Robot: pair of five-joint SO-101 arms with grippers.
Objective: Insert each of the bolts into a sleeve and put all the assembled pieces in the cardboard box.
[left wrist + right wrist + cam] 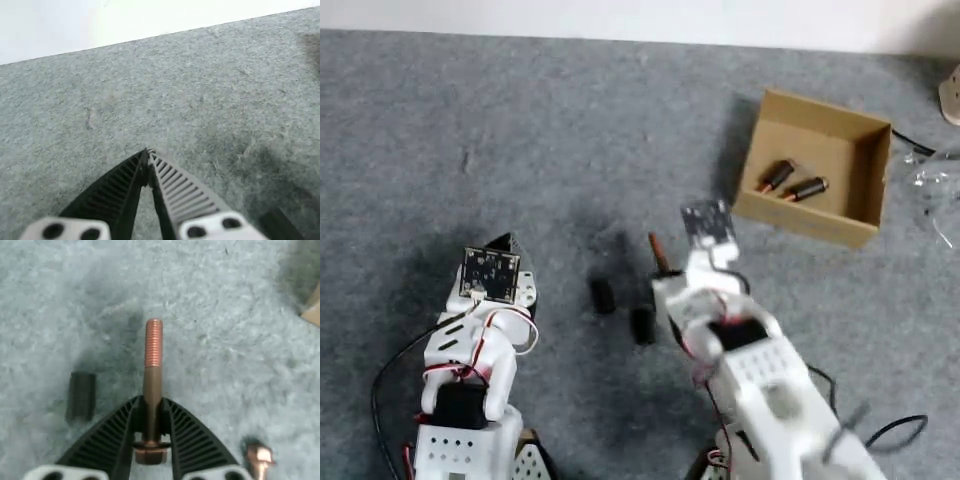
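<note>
My right gripper (151, 415) is shut on a copper bolt (152, 357), whose threaded end sticks out past the fingertips. In the high view this bolt (657, 252) hangs over the carpet near two black sleeves (602, 296) (642, 325). One sleeve (81, 395) lies flat beside the held bolt, apart from it. A second copper bolt (258, 458) lies on the carpet close to the gripper's base. The cardboard box (865, 165) stands at the back right, with two assembled pieces (775, 177) (807, 188) inside. My left gripper (148, 154) is shut and empty, low over bare carpet at the front left (505, 245).
Grey carpet covers the table. Loose cables (923, 175) lie right of the box, and a pale object (952, 95) sits at the far right edge. A box corner (312, 310) shows in the right wrist view. Open carpet stretches across the back left.
</note>
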